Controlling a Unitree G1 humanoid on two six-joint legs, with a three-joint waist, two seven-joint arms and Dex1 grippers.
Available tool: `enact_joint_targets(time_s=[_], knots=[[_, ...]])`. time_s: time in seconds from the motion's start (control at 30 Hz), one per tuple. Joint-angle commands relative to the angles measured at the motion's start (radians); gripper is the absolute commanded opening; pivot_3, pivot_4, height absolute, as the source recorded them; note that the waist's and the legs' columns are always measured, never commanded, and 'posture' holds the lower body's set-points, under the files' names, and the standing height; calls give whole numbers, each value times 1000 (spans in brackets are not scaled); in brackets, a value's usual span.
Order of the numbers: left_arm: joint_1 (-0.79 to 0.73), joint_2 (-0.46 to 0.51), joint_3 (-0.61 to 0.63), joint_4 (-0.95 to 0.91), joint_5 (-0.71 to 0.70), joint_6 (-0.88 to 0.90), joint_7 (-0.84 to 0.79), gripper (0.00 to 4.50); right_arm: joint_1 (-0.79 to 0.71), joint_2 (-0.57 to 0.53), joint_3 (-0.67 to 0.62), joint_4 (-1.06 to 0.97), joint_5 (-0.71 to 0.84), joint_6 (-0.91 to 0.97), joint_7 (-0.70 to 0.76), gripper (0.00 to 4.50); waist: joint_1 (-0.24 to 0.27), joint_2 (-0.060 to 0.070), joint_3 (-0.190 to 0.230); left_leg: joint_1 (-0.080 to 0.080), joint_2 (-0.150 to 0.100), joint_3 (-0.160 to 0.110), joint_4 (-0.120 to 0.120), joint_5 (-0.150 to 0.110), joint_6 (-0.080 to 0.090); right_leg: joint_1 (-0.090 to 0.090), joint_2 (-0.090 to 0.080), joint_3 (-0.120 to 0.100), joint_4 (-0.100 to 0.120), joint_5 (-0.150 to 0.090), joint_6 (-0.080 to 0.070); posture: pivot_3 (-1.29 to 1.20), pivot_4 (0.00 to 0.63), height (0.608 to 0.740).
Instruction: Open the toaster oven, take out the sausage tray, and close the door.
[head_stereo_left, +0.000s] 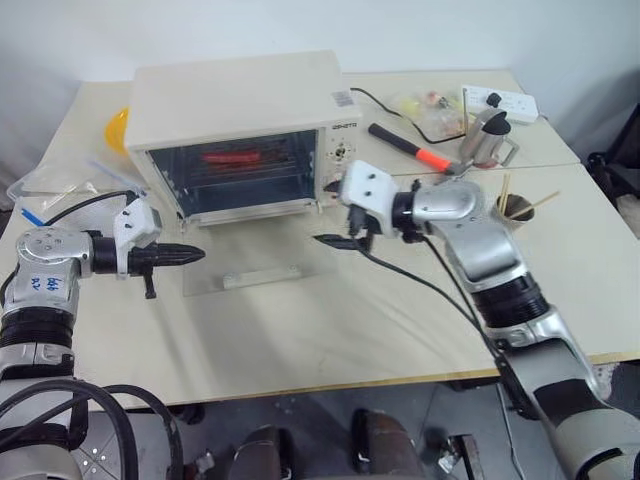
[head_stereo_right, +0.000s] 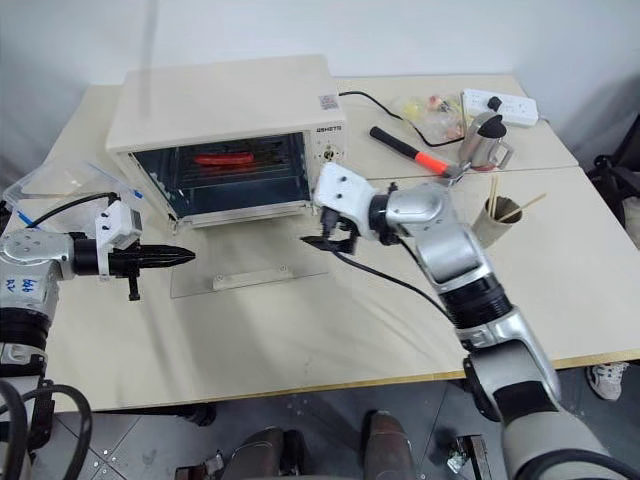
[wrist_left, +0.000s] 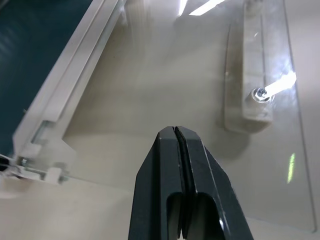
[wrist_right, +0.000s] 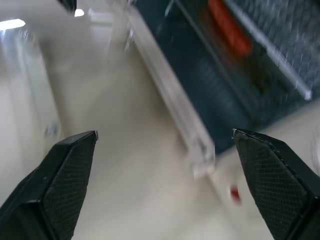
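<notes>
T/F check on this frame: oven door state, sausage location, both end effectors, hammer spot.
1. The door lies folded down flat on the table. True.
2. The sausage is already out on the table. False: it sits inside the toaster oven.
3. The left end effector is shut and holds nothing. True.
4. The right end effector is shut on the door handle. False: open, empty, facing the oven opening.
5. The hammer lies right of the oven. True.
</notes>
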Motion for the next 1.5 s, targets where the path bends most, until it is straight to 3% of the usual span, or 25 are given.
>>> enact_joint_targets(time_s=[0.03, 0.27, 0.4, 0.57, 0.8, 1.0, 1.1, 1.5], knots=[[50, 1, 62, -63, -40, -32, 49, 15, -56, 61, 23, 41, -58, -64, -92, 4500, -2, 0, 0, 0, 0, 0, 0, 0, 0, 0, 0, 0, 0, 0, 0, 0, 150, 740], [324, -120, 286, -498, -326, 210, 218, 15, -167, 154, 110, 261, -235, -177, -268, 4500, -19, 0, 0, -1, 0, -5, 0, 0, 0, 0, -1, -1, 1, 0, 0, 0, 150, 740], [463, -239, 382, -685, -412, 192, 327, 788, -229, 212, 135, 383, -305, -217, -365, 4500, -25, 0, 0, -1, 3, -6, 0, 0, 1, 0, -2, 0, 1, 0, 0, 0, 150, 740], [579, -436, 478, -834, -421, 56, 513, 2352, -296, 288, 174, 551, -399, -251, -498, 4500, -28, 0, 0, 0, 6, -5, 0, 0, 0, 0, -1, 1, 1, 0, 0, 0, 150, 740], [688, -585, 511, -961, -408, -25, 700, 4484, -371, 363, 222, 747, -495, -316, -636, 4500, -21, -1, 0, 0, 7, -5, -1, 0, 0, 0, -1, 1, 0, 0, 0, 0, 150, 740], [719, -599, 540, -1009, -459, -10, 786, 4484, -479, 439, 243, 969, -564, -285, -800, 4500, -22, -1, 0, 0, 8, -5, -1, 0, 0, 0, 0, 1, 0, 0, -2, 0, 150, 740], [725, -588, 536, -1012, -465, -5, 795, 4500, -507, 463, 255, 1026, -585, -276, -837, 3893, -21, -1, 0, -1, 8, -5, -1, -1, 0, 0, 0, 0, -1, 0, -2, 0, 150, 740], [723, -568, 516, -1016, -496, 16, 807, 4500, -513, 491, 302, 1081, -648, -272, -931, 30, -23, 0, 0, -1, 10, -4, -1, -1, -1, -1, 2, 0, -1, 0, -3, 0, 150, 740]])
